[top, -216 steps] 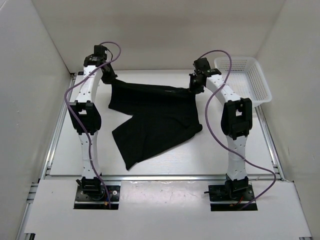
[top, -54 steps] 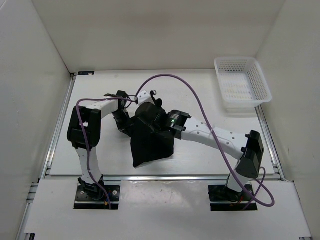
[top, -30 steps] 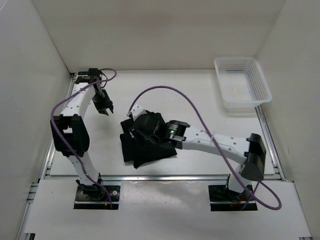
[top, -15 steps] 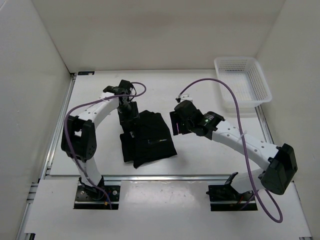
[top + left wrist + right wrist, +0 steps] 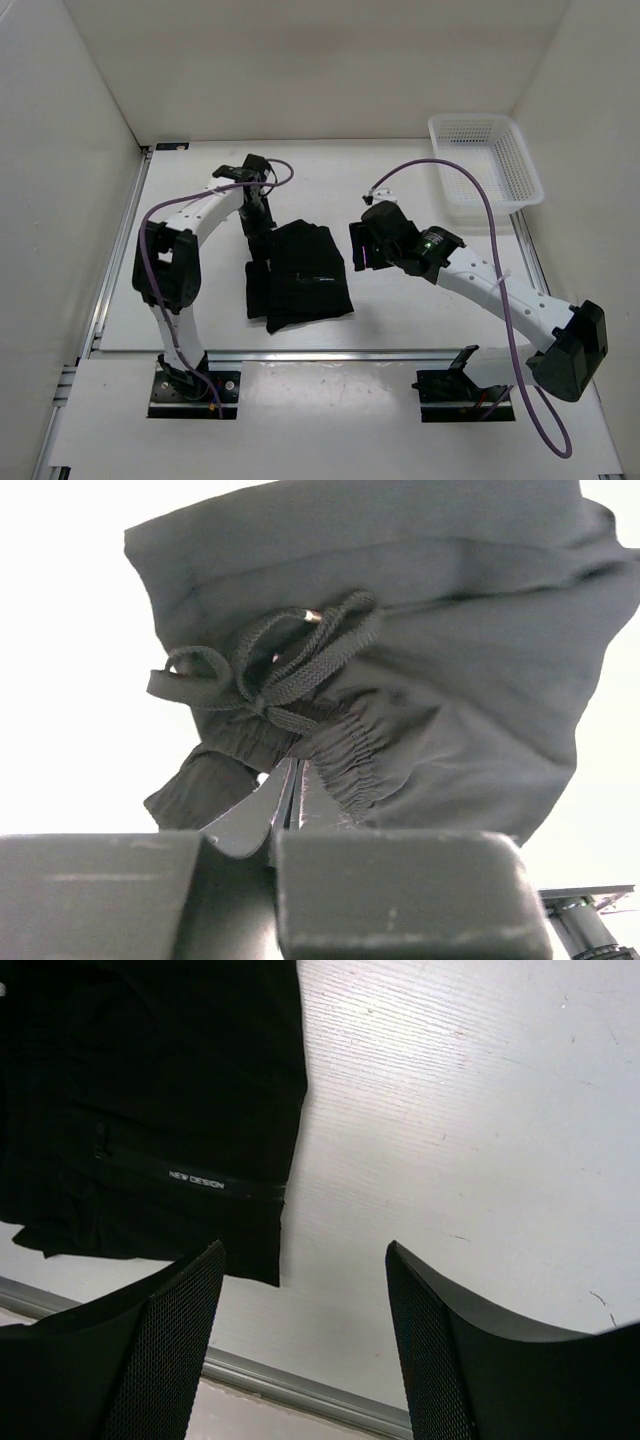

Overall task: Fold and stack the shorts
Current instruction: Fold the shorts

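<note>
The black shorts (image 5: 303, 278) lie folded into a compact bundle left of the table's middle. In the left wrist view the shorts (image 5: 450, 630) show their knotted drawstring (image 5: 290, 665) and gathered waistband. My left gripper (image 5: 262, 236) sits at the bundle's far left corner. Its jaws are shut, and the left gripper (image 5: 291, 766) is pinched into the waistband fabric. My right gripper (image 5: 358, 248) hovers just right of the bundle, clear of it. The right gripper (image 5: 303, 1250) is open with only bare table between its fingers. The shorts (image 5: 150, 1110) with a small white label (image 5: 196, 1180) lie to its left.
A white mesh basket (image 5: 530, 176) stands at the far right corner. White walls close in the table on three sides. A metal rail (image 5: 300, 1385) runs along the near edge, close to the shorts' near hem.
My right gripper let go of the bundle, pulled away to the right and opened. My left gripper came in from the far left, opened, then shut on the waistband corner.
</note>
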You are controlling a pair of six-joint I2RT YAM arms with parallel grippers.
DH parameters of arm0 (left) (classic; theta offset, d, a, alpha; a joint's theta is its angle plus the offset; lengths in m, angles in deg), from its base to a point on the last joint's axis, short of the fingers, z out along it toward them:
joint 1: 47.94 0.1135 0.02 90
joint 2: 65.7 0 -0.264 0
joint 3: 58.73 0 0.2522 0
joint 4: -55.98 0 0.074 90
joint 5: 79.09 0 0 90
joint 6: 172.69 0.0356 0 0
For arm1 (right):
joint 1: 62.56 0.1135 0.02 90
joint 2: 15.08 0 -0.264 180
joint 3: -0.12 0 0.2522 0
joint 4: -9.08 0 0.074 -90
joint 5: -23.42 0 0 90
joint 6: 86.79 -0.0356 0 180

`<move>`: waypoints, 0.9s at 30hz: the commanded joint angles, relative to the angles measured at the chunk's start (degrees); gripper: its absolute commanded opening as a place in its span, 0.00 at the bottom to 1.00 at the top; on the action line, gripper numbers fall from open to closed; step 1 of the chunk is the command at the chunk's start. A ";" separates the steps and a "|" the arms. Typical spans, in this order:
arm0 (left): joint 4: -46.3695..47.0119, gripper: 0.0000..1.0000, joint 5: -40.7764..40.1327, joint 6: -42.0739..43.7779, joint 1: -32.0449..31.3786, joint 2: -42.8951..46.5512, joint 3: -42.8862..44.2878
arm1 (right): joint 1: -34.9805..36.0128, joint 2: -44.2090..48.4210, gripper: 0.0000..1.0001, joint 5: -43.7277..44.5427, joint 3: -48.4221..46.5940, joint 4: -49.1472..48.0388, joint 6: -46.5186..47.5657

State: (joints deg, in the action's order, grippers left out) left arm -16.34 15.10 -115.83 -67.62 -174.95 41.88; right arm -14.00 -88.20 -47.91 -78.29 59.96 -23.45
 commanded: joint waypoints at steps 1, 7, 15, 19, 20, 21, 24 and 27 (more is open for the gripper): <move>-2.86 0.10 -4.62 -0.87 -0.09 8.96 3.15 | -0.83 2.46 0.69 0.13 0.31 0.05 -0.33; -5.51 0.10 -6.38 -2.80 0.96 12.48 3.68 | -0.83 2.46 0.69 0.13 0.83 0.05 -0.33; -2.88 0.10 -6.38 -3.42 5.60 17.85 -4.92 | -0.83 1.93 0.69 0.13 0.83 0.05 -0.33; -0.15 0.10 -6.38 -1.13 11.67 11.98 -6.52 | -0.83 1.93 0.69 -0.40 1.36 0.05 -0.33; 0.38 0.10 -6.38 -0.44 13.16 10.83 -6.52 | -0.83 1.93 0.69 -0.40 1.36 0.05 -0.33; 0.90 0.12 -6.38 -0.43 15.79 9.60 -6.52 | -0.83 1.93 0.69 -0.40 1.36 0.05 -0.33; 1.00 0.30 -3.75 2.47 18.53 4.50 -5.73 | -0.83 1.93 0.69 -0.40 2.42 0.58 -0.85; -1.02 0.54 -3.74 3.79 18.54 5.62 -3.79 | -0.83 1.93 0.74 -0.40 2.42 0.58 -0.86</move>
State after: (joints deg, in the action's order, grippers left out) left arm -16.34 10.22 -114.37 -48.32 -172.57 36.03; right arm -14.57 -87.39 -47.97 -75.90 60.44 -23.80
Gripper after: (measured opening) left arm 0.497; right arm 0.732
